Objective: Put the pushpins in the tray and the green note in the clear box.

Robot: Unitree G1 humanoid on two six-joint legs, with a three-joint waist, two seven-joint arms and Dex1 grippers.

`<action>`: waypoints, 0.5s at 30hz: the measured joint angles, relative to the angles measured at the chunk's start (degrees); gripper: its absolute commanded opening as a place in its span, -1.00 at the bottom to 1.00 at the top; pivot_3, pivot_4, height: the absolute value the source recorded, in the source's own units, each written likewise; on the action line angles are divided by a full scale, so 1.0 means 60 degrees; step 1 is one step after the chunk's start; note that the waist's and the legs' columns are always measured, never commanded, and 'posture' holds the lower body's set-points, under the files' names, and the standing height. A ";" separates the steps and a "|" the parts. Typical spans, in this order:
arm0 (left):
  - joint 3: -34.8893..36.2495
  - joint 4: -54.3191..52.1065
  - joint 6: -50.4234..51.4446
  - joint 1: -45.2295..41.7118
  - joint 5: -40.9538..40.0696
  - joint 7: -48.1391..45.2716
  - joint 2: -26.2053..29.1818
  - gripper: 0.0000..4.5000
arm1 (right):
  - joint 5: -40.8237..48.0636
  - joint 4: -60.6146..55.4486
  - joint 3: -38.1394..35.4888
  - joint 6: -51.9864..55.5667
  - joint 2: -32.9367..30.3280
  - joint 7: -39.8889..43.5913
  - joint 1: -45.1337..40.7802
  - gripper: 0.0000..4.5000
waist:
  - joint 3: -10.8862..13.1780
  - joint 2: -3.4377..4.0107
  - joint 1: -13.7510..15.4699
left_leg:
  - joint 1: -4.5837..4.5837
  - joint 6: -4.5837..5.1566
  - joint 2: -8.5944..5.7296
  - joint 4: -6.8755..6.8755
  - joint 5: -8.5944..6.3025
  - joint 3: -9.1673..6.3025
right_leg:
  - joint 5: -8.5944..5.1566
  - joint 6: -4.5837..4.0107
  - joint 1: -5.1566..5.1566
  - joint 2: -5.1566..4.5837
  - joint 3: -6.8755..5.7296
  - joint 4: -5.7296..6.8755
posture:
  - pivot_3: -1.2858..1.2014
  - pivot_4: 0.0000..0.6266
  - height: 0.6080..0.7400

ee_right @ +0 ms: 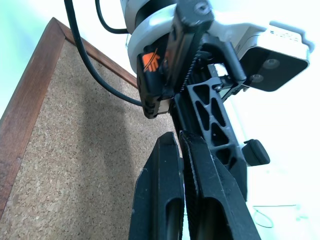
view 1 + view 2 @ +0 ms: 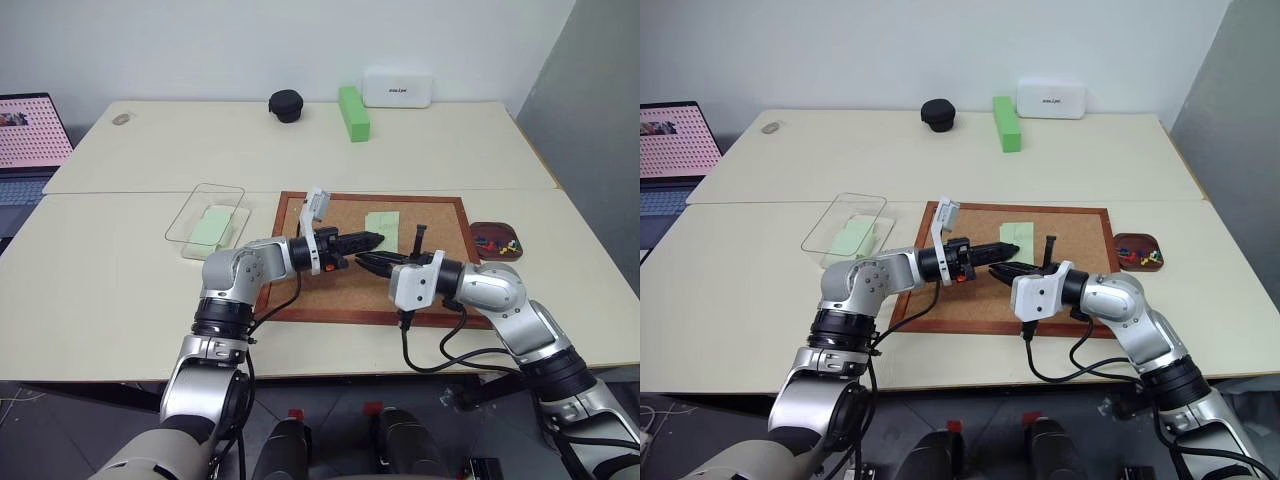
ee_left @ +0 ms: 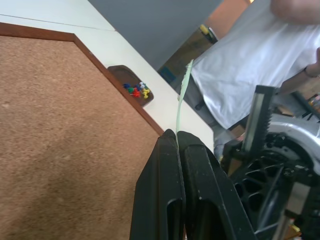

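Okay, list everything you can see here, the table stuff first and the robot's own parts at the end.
table: one, pale cream, under everything
cork board: one, wood-framed, table middle
tray: one, reddish-brown, right of the board
pushpins: several, mixed colours, in the tray
clear box: one, transparent, left of the board
pale green sheet: stack or single unclear, inside the clear box
green block: one, bright green, far side
white box: one, far edge
black case: one, round, beside the block
laptop: one, far left
person: one, white top, beyond the table
green note: one, pale, pinched on edge
left gripper: shut on the note, over the board
right gripper: shut, beside it
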 measured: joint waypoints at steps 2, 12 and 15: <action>-0.0142 0.0110 -0.0751 0.0000 0.0441 0.0008 0.0079 -0.97 | 0.0304 -0.0246 -0.0141 0.0294 0.0041 -0.0005 0.0001 -1.00 | 0.0000 0.0000 0.0001 | 0.0000 0.0000 0.0000 0.0000 0.0000 0.0000 | 0.0000 0.0000 0.0000 0.0000 0.0000 0.0000 | 0.03 -0.52 1.00; -0.0650 0.0650 -0.2197 0.0072 0.1343 -0.0216 0.0174 -0.97 | 0.1631 -0.1542 -0.1167 0.2479 0.0501 -0.0444 0.0029 -1.00 | 0.0000 0.0000 0.0073 | -0.0005 0.0001 -0.0002 0.0000 0.0000 0.0000 | 0.0000 -0.0001 0.0000 -0.0002 -0.0001 -0.0002 | 0.03 -0.52 1.00; -0.0706 0.0717 -0.2430 0.0067 0.1460 -0.0215 0.0106 -0.97 | 0.2009 -0.1719 -0.1633 0.3309 0.0624 -0.0788 0.0075 -1.00 | 0.0000 0.0000 0.0080 | -0.0005 0.0001 -0.0002 0.0000 0.0000 0.0000 | 0.0000 -0.0001 0.0000 -0.0003 -0.0002 -0.0003 | 0.03 -0.52 1.00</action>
